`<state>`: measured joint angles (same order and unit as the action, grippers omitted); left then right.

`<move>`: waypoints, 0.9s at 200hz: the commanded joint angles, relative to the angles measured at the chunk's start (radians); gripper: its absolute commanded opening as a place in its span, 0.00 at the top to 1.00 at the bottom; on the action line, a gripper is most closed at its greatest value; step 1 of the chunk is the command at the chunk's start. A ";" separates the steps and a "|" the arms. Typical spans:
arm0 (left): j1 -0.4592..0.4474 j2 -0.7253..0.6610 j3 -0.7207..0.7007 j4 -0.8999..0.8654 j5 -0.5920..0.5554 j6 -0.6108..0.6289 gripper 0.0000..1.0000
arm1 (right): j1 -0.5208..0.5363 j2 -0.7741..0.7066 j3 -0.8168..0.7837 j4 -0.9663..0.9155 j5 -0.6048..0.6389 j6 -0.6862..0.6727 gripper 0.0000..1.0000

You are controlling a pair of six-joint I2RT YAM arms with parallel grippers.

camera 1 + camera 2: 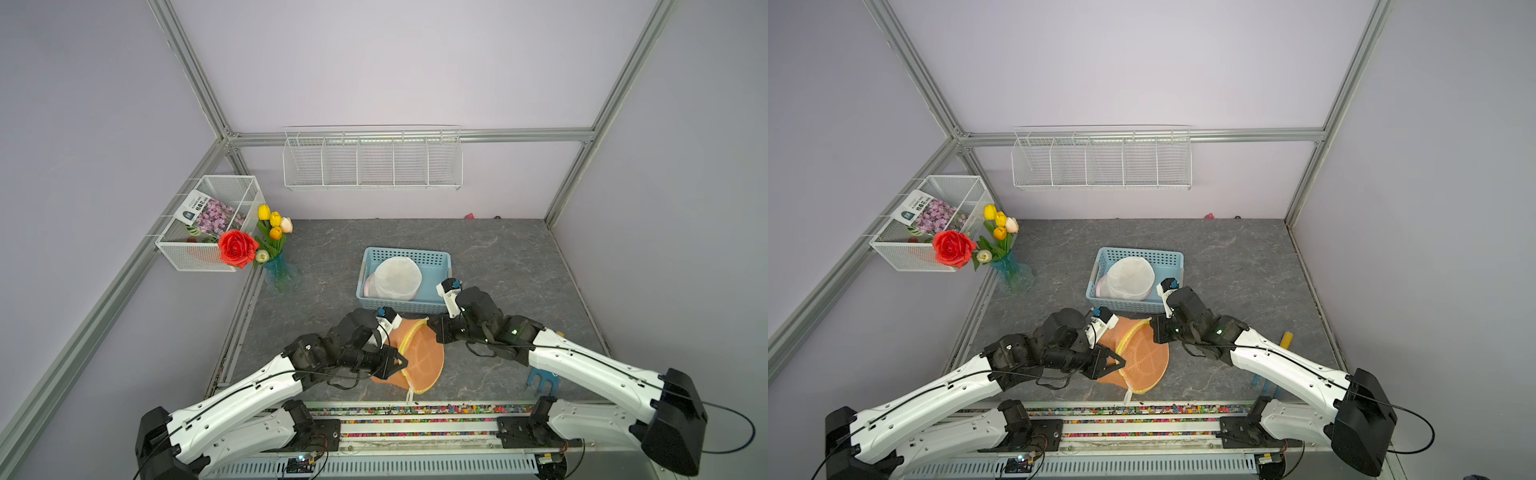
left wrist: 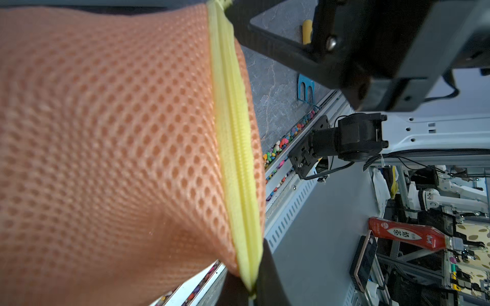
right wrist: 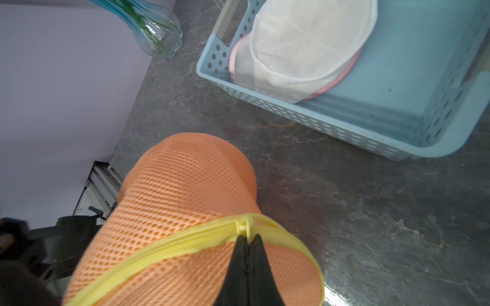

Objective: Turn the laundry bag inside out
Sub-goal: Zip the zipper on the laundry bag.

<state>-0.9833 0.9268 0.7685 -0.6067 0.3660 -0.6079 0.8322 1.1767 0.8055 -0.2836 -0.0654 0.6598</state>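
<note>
Most of the grey table (image 1: 498,257) is bare. The blue basket (image 1: 440,259) sits near its middle with a white mesh bag (image 1: 397,278) inside. At 6 o'clock from the basket, just in front of it, is the orange laundry bag (image 1: 424,353), suspended between my two arms.

Its yellow zipper (image 2: 233,145) is the long axis that matters. In both top views it curves across the bag from about 1 o'clock down to 6 o'clock.

My left gripper (image 1: 401,362) meets the bag at its 8 o'clock side. It is pinched nearly together on the zipper edge, with mesh and yellow tape running in between the fingers. My right gripper (image 3: 248,242) is at the bag's 1 o'clock end. It is also closed tight, and its tips nip the small zipper pull (image 3: 245,225).

As far as I can see, the zip is closed along its length, so I judge the turning-out has not begun. The pull is in my right gripper, so that arm is placed to run it along the zip from 1 o'clock toward 6 o'clock. My left gripper would anchor the bag against that drag.
</note>
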 commanded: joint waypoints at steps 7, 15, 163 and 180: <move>-0.006 -0.055 -0.003 -0.033 -0.104 -0.005 1.00 | -0.022 -0.015 -0.065 -0.008 0.073 0.032 1.00; -0.006 -0.067 -0.008 -0.033 -0.132 -0.006 1.00 | -0.025 -0.020 -0.079 -0.013 0.085 0.040 1.00; -0.008 -0.149 -0.134 -0.139 -0.381 -0.289 0.46 | 0.115 -0.118 -0.284 0.307 0.011 0.038 1.00; -0.008 -0.264 -0.081 -0.188 -0.395 -0.272 0.40 | 0.118 -0.112 -0.276 0.295 0.007 0.017 1.00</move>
<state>-0.9886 0.8005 0.6209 -0.7086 -0.0010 -0.8394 0.9409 1.0580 0.5343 -0.0395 -0.0608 0.6910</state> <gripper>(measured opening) 0.572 0.052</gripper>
